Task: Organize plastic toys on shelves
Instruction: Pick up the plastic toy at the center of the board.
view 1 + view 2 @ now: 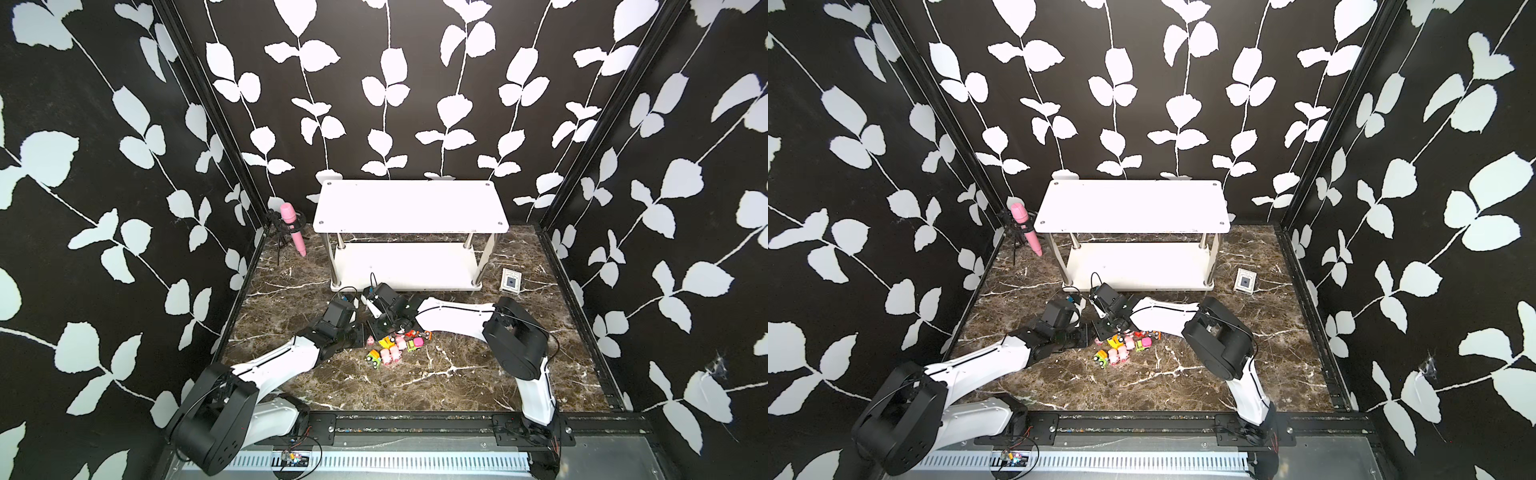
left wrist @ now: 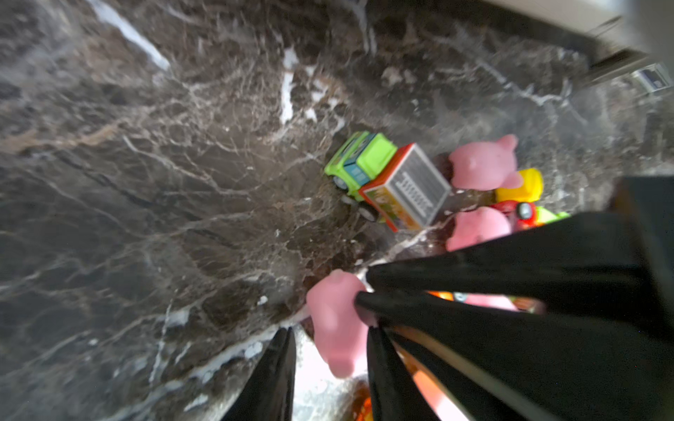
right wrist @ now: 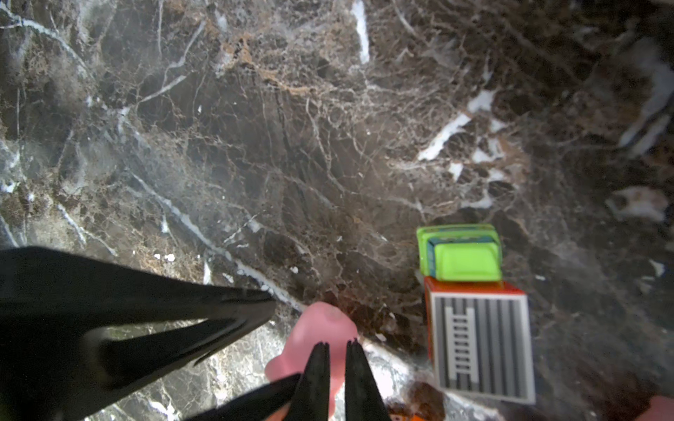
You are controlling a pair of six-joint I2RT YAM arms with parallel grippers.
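On the dark marble table (image 1: pixel 457 374), in front of a white two-tier rack of shelves (image 1: pixel 411 208) and apart from it, lay a small huddle of plastic toys (image 1: pixel 395 347): pale-pink pigs and little wheeled vehicles in yellow, green, orange and pink. Both arms reached low into the huddle from opposite sides and met at its far-left edge.

Seen from the left wrist, one pink pig (image 2: pixel 333 320) lay on the marble between the spread fingers of the left gripper (image 2: pixel 328 330). One finger sat against the pig, and the other stood clear of it with bare table showing in the gap, so this gripper was not clamping it.

The right gripper (image 3: pixel 336 342) had its fingers drawn almost together, with only a thin slit between them. Its tips pinched the edge of that same pig.

Just beside the pig stood a green truck (image 2: pixel 386 178) carrying an orange box with a grey striped top. More pigs and cars crowded behind the truck.

Toward the back of the table, a pink microphone (image 1: pixel 293 226) stood on a stand to the left of the rack. A small white-and-blue card box (image 1: pixel 510 282) lay to its right.
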